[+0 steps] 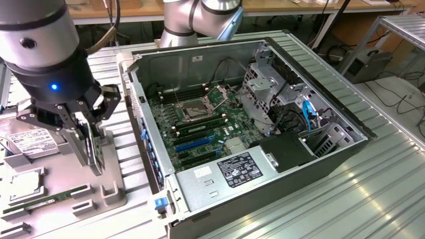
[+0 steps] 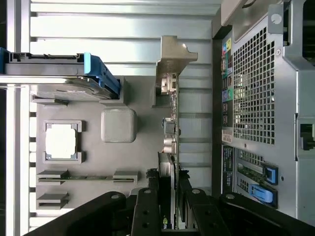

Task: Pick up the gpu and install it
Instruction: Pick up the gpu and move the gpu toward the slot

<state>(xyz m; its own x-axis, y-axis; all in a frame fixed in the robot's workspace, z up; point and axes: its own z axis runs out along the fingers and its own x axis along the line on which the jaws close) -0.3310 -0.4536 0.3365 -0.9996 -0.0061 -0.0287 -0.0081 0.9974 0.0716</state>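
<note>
The gripper (image 1: 89, 144) is over the grey tray (image 1: 109, 199), at the tray's edge that lies next to the open computer case (image 1: 319, 174). It is clamped on the gpu (image 1: 94, 157). In the wrist view its two dark fingers (image 2: 146, 209) press on both faces of the thin green card (image 2: 170, 128), one from each side. The gpu stands on its edge, upright, along this same side of the tray (image 2: 142, 142), and its silver bracket (image 2: 174, 56) is at the end far from the gripper (image 2: 170, 196). I cannot tell if the card's lower edge touches the tray or is a little above it. In the tray's pockets lie a processor (image 2: 61, 141), a narrow memory stick (image 2: 86, 177) and a hard drive with a blue holder (image 2: 101, 71). The case (image 2: 256, 88) is just beside the tray, and its motherboard (image 1: 199, 124) is in view.
</note>
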